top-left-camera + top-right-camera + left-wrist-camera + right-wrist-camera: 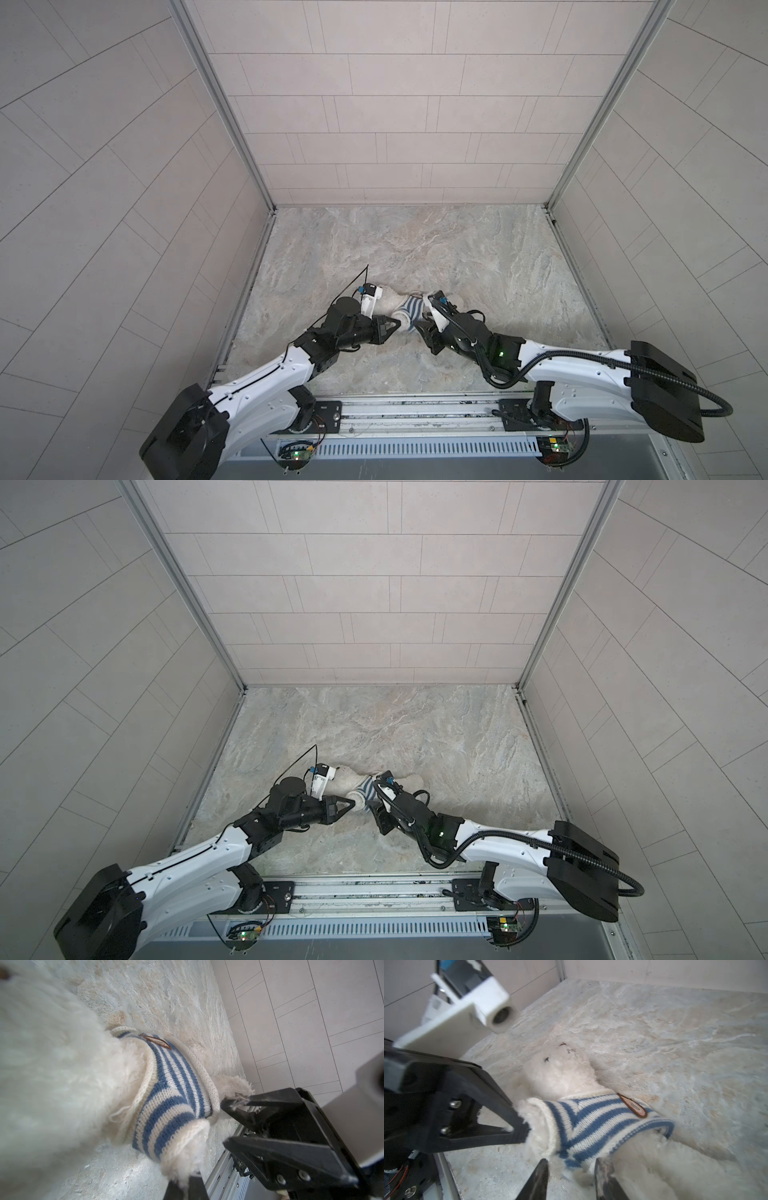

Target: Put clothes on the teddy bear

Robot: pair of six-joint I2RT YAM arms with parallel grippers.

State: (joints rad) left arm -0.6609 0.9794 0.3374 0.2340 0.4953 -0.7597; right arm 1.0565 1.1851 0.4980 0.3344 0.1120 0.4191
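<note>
Marbled tabletop (457, 249) carries the teddy bear (560, 1076) face-up, striped shirt (591, 1122) around its torso; left jaws clench a paw (steadying it, likely), right jaws parted at the hem.

Marbled tabletop (415, 249); teddy bear (390, 302) lying on it, toward front edge.

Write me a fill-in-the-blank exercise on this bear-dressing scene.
1. The shirt on the teddy bear has white and ___ stripes.
2. The left end effector is shut on a paw that sticks out of the shirt's ___.
3. The right end effector has its jaws ___.
Missing words: blue; sleeve; open.
</note>
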